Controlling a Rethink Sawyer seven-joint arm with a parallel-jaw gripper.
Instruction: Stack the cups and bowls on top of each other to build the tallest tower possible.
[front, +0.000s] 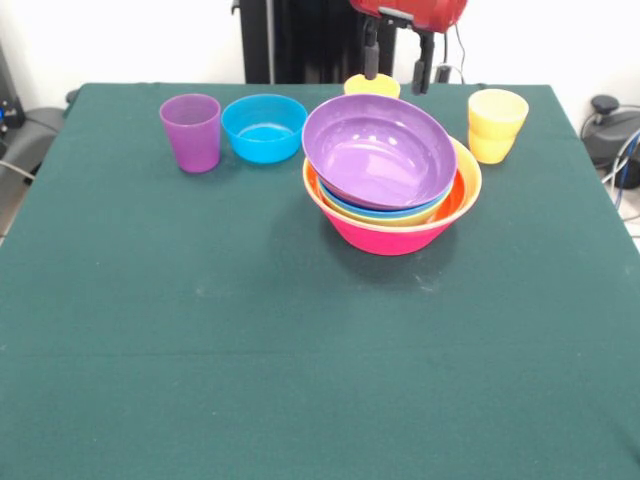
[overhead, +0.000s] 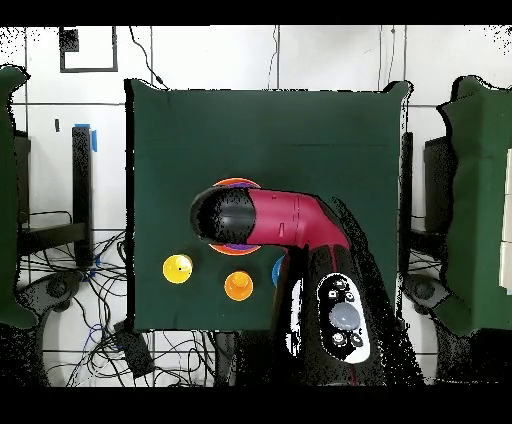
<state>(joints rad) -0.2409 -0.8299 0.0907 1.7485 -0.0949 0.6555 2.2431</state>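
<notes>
Overhead, arm (overhead: 290, 222) bent above tower (front: 392, 190) | tool (front: 397, 62) fingers spread, holding nothing

Near half open, far row crowded
The bare table (front: 300, 380) lies open; tower (front: 392, 180), cups (front: 191, 132) and small blue bowl (front: 264, 127) crowd the far edge.

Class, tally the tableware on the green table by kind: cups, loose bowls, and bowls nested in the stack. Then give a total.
Cups: 4 (purple cup, two stacked yellow cups, cup behind the tower)
Loose bowls: 1 (small blue bowl)
Nested bowls, by visible rims: 4 (purple bowl, blue bowl, yellow bowl, pink bowl with orange inside)
Total: 9
</notes>
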